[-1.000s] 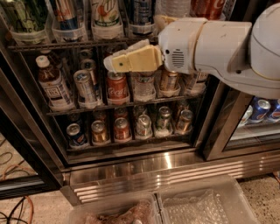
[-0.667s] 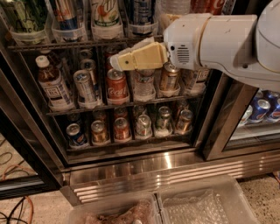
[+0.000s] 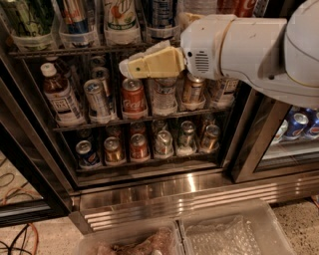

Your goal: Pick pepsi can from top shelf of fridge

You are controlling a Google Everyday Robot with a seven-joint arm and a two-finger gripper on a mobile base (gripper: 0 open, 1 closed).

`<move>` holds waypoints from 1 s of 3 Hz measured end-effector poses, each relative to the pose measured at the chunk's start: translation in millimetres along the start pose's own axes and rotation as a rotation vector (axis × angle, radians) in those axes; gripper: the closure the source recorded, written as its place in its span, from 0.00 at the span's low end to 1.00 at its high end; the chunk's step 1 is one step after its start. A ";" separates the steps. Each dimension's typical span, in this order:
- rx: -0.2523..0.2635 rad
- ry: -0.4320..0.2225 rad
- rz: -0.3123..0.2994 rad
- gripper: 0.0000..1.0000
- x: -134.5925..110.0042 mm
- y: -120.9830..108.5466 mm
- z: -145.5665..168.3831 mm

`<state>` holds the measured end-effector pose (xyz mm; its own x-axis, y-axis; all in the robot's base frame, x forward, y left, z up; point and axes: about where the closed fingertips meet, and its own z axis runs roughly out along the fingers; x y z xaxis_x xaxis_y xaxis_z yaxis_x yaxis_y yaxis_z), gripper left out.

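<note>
The fridge stands open in front of me with wire racks of drinks. The top shelf is a dark wire rack with clear plastic cup holders holding tall cans. The pepsi can, blue with pale lettering, stands in a holder on it, its top cut off by the frame. My gripper, with yellowish fingers on a big white arm, reaches in from the right. It sits just below the top shelf's front edge, below and left of the pepsi can. It holds nothing that I can see.
The middle rack holds a dark bottle, a silver can, a red Coca-Cola can and a clear bottle. The lower rack holds several short cans. Blue cans stand behind the right glass door. Clear plastic bins lie on the floor.
The gripper and arm have barely moved, still just below the top shelf's front edge. The cans and bottles have not moved.
</note>
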<state>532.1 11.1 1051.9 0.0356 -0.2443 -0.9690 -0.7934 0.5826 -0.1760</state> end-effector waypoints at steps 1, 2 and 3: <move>0.025 -0.016 -0.011 0.07 -2.4 -3.7 4.7; 0.058 -0.016 -0.020 0.10 1.8 -12.1 6.8; 0.072 0.001 -0.025 0.21 8.0 -23.2 6.1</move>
<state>554.5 0.3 1047.1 0.0547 -0.2601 -0.9640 -0.7466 0.6304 -0.2124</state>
